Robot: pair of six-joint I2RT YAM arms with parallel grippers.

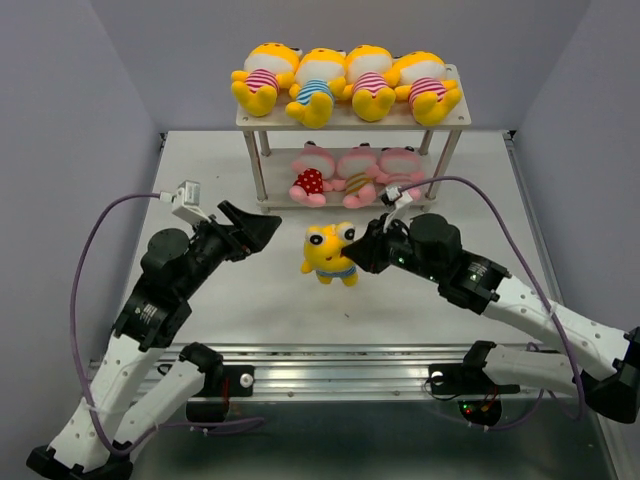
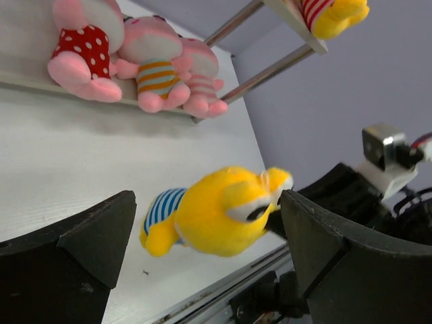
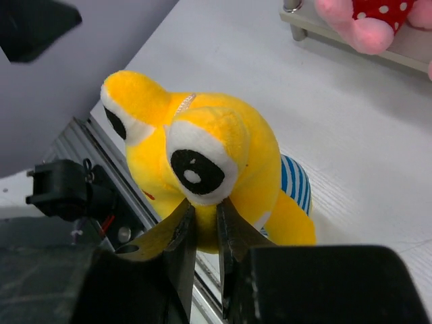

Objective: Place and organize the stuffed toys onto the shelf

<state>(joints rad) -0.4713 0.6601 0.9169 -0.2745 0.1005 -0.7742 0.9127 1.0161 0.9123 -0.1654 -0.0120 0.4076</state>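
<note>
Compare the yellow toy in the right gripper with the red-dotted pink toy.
The yellow toy wears blue stripes; the pink toy, red with white dots. The right gripper pinches the yellow toy; the pink toy sits free on the shelf, lower tier. Both are big-headed plush.

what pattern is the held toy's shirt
Blue and white stripes, best seen on the yellow toy in left wrist view.

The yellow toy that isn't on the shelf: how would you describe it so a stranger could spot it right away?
Find the two-tier shelf at the back of the table. Just in front of it, the right end effector pinches a yellow toy with big eyes and a blue-striped shirt by its head. It is the only toy off the shelf.
</note>
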